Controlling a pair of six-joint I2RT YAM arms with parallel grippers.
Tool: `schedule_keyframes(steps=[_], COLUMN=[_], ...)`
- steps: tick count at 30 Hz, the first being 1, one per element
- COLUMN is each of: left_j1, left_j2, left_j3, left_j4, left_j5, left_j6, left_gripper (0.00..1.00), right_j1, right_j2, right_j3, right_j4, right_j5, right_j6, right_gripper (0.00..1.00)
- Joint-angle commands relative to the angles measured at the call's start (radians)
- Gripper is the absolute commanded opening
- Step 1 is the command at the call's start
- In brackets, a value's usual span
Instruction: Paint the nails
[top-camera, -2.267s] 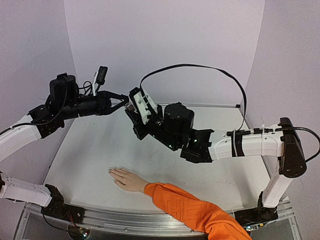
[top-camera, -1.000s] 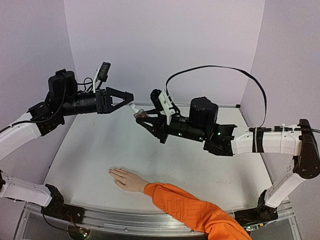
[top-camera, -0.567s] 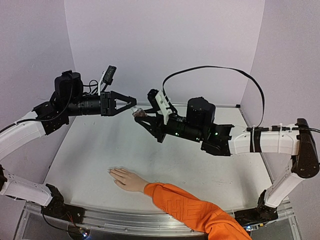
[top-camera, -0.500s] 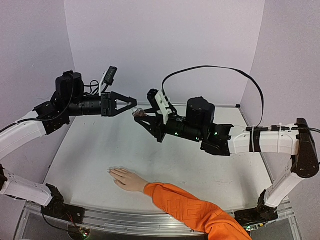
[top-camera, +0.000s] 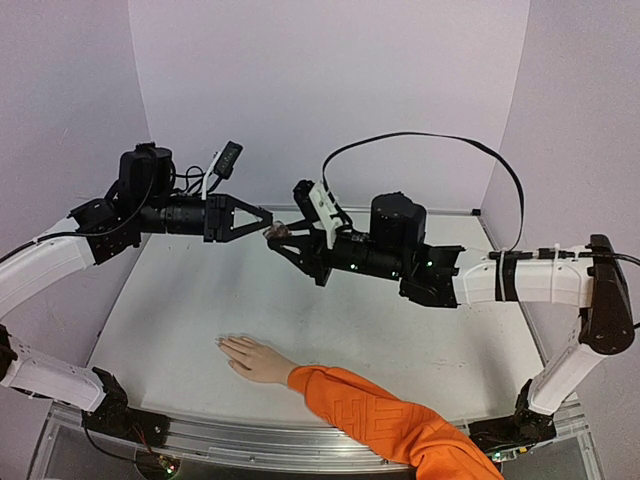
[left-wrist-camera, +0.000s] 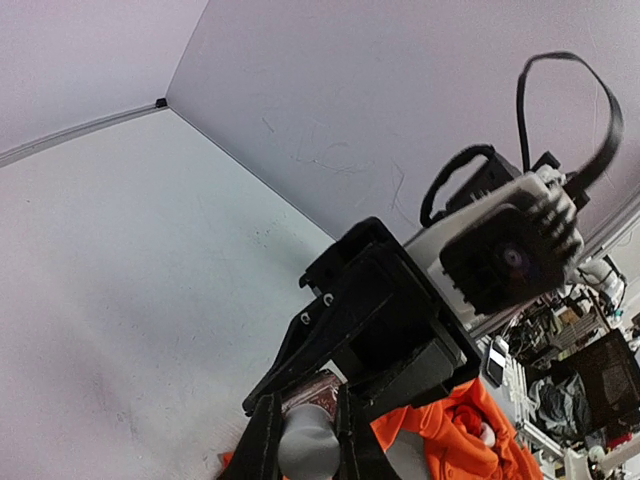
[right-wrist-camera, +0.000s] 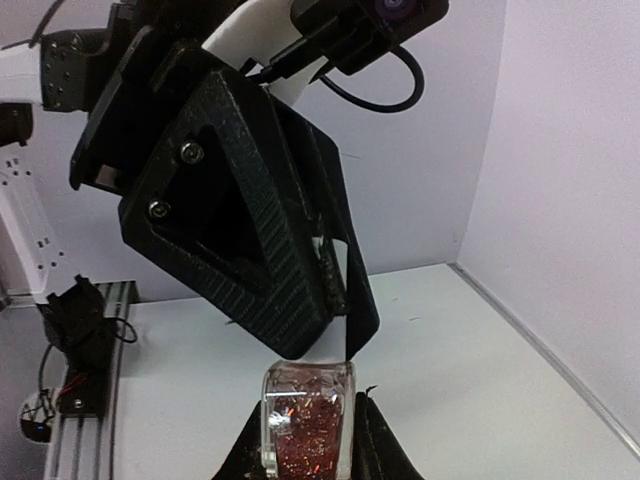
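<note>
My right gripper (top-camera: 280, 238) is shut on a small clear bottle of red glitter polish (right-wrist-camera: 307, 425), held high above the table. My left gripper (top-camera: 265, 229) meets it from the left and is shut on the bottle's grey cap (left-wrist-camera: 305, 447). In the left wrist view the red glass (left-wrist-camera: 318, 392) shows just beyond the cap. A pale beige hand (top-camera: 252, 359) in an orange sleeve (top-camera: 385, 422) lies flat near the table's front edge, below both grippers. Its nails (top-camera: 222, 343) at the fingertips point left and barely stand out from the skin.
The white table (top-camera: 200, 300) is walled by lilac panels at the back and both sides. A black cable (top-camera: 420, 140) loops above the right arm. The metal rail (top-camera: 250, 440) with both arm bases runs along the front.
My left gripper has moved only slightly right, with its jaws on the cap. The right arm, still holding the bottle, has shifted right, then slightly back left. The hand has not moved.
</note>
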Motion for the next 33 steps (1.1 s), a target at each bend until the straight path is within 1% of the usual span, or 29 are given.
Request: schedule_keyframes(steps=[1, 3, 5, 6, 7, 8, 11, 13, 14, 15, 17, 18, 19, 20, 22, 23, 25, 28, 31, 33], left_j1=[-0.002, -0.011, -0.031, -0.032, -0.033, -0.033, -0.033, -0.033, -0.032, -0.028, -0.016, -0.014, -0.013, -0.013, -0.013, -0.013, -0.013, -0.013, -0.013, -0.013], left_j2=[0.001, 0.006, -0.003, -0.001, 0.002, 0.006, 0.005, -0.006, -0.014, -0.023, -0.049, -0.061, -0.068, -0.073, -0.075, -0.074, -0.076, -0.099, -0.107, -0.1], left_j3=[0.068, 0.085, 0.091, 0.096, 0.104, 0.111, 0.114, 0.107, 0.106, 0.107, 0.109, 0.113, 0.121, 0.133, 0.147, 0.15, 0.148, 0.136, 0.138, 0.145], left_j4=[-0.019, -0.02, -0.019, -0.02, -0.023, -0.025, -0.027, -0.027, -0.034, -0.049, -0.089, -0.118, -0.156, -0.193, -0.254, -0.275, -0.281, -0.254, -0.241, -0.24], left_j5=[0.177, 0.321, 0.385, 0.411, 0.431, 0.443, 0.479, 0.458, 0.432, 0.395, 0.289, 0.197, 0.108, 0.027, -0.109, -0.151, -0.177, -0.225, -0.261, -0.263], left_j6=[0.103, 0.162, 0.221, 0.236, 0.246, 0.252, 0.272, 0.275, 0.272, 0.264, 0.237, 0.219, 0.195, 0.171, 0.109, 0.081, 0.022, -0.035, -0.056, -0.057], left_gripper=[0.0, 0.0, 0.0, 0.0, 0.0, 0.0, 0.0, 0.0, 0.0, 0.09, 0.43, 0.57, 0.69, 0.78, 0.86, 0.87, 0.85, 0.81, 0.66, 0.58], right_j1=[-0.049, -0.072, -0.072, -0.069, -0.066, -0.064, -0.067, -0.068, -0.069, -0.07, -0.07, -0.069, -0.068, -0.063, -0.044, -0.027, 0.006, 0.043, 0.075, 0.09], right_j2=[0.005, 0.033, 0.081, 0.101, 0.11, 0.109, 0.094, 0.083, 0.074, 0.062, 0.032, 0.016, 0.007, 0.001, -0.009, -0.012, -0.01, 0.024, 0.057, 0.071], right_j3=[0.105, 0.146, 0.209, 0.227, 0.229, 0.222, 0.192, 0.179, 0.167, 0.154, 0.14, 0.134, 0.121, 0.111, 0.092, 0.081, 0.066, 0.087, 0.118, 0.131], right_j4=[0.095, 0.11, 0.133, 0.171, 0.216, 0.23, 0.231, 0.23, 0.229, 0.221, 0.108, 0.039, 0.014, 0.001, -0.006, 0.009, 0.059, 0.082, 0.087, 0.091], right_j5=[-0.41, -0.681, -0.94, -1.015, -1.053, -1.055, -1.005, -0.974, -0.946, -0.905, -0.775, -0.68, -0.578, -0.456, -0.238, -0.128, 0.044, 0.188, 0.297, 0.342], right_j6=[0.111, 0.19, 0.269, 0.33, 0.372, 0.384, 0.37, 0.362, 0.352, 0.333, 0.218, 0.146, 0.098, 0.055, 0.006, -0.01, -0.044, -0.078, -0.103, -0.118], right_gripper=[0.0, 0.0, 0.0, 0.0, 0.0, 0.0, 0.0, 0.0, 0.0, 0.0, 0.0, 0.0, 0.0, 0.0, 0.0, 0.0, 0.0, 0.0, 0.0, 0.0])
